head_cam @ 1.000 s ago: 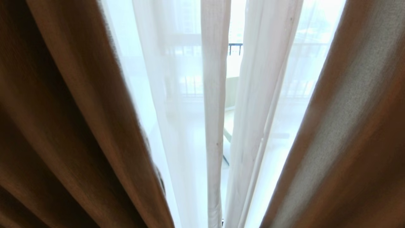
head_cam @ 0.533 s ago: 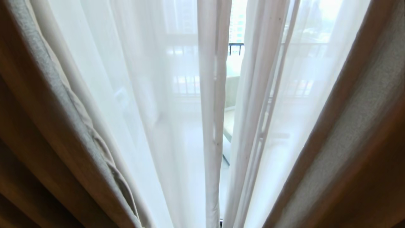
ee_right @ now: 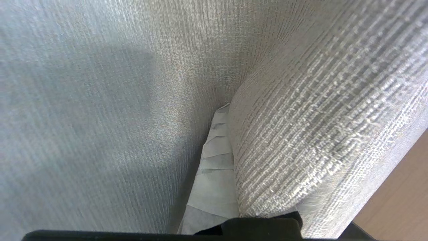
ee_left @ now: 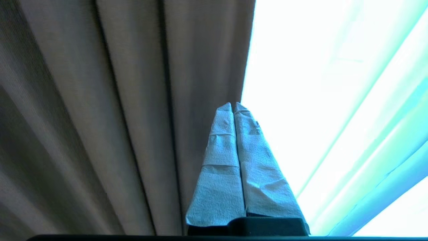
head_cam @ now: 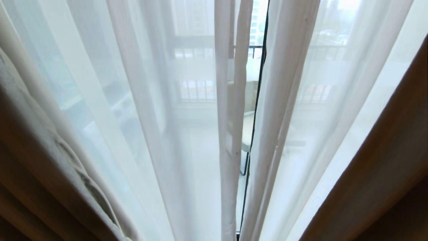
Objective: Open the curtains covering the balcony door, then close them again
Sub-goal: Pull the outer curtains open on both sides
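Our right claw (ee_right: 230, 110), pinched narrow, presses into the right tan drape (ee_right: 317, 134), whose folds hang lengthwise just beside it. Our left claw (ee_left: 234, 104) idles, pinched together, beside the left tan drape (ee_left: 117, 117); the sheers (head_cam: 230, 134) cover the balcony door (head_cam: 254, 110).

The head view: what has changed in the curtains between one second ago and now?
Both heavy drapes have drawn outward: the left drape and the right drape now cover only the picture's lower corners, so more of the sheers shows. A thin black line now shows in the sheers' gap. The sheers still hang nearly together at the middle. The right pincer is pushed into a drape fold.
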`<state>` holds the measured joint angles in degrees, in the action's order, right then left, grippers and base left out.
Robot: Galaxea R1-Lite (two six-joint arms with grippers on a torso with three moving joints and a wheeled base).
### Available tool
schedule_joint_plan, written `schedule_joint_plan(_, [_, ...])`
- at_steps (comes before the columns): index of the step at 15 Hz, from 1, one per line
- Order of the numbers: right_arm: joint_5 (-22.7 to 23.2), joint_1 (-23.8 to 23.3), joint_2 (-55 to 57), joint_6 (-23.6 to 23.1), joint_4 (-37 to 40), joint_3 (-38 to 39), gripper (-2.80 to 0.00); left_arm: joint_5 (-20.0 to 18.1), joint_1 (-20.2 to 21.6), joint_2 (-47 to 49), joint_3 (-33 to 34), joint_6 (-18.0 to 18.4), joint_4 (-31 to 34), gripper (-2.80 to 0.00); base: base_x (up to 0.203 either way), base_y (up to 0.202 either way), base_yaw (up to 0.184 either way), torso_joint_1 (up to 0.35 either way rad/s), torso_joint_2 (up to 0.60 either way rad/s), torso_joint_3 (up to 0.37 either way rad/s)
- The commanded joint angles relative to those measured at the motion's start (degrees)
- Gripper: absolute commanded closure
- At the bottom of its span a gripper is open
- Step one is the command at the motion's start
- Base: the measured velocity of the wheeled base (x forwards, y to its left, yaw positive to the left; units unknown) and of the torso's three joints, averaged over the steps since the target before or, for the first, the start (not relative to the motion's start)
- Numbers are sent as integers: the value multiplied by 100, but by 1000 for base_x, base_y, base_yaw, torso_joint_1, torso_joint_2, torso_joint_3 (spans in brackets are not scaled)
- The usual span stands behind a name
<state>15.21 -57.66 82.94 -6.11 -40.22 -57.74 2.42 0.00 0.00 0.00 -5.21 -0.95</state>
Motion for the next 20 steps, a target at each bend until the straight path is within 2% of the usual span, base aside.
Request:
schedule_joint_plan(1, [16,1,-189,3,-30,85,-280,4,0,9,0,-7,-2,0,0,0,0,0,0,0])
schedule_joint_plan(9, [8,-8,-913,-2,-29,697,-280,4,0,5,0,-7,-2,0,0,0,0,0,0,0])
schedule_joint_plan(20, [11,3,-3404,-30,85,2466,-280,4,0,9,0,-7,-2,0,0,0,0,0,0,0])
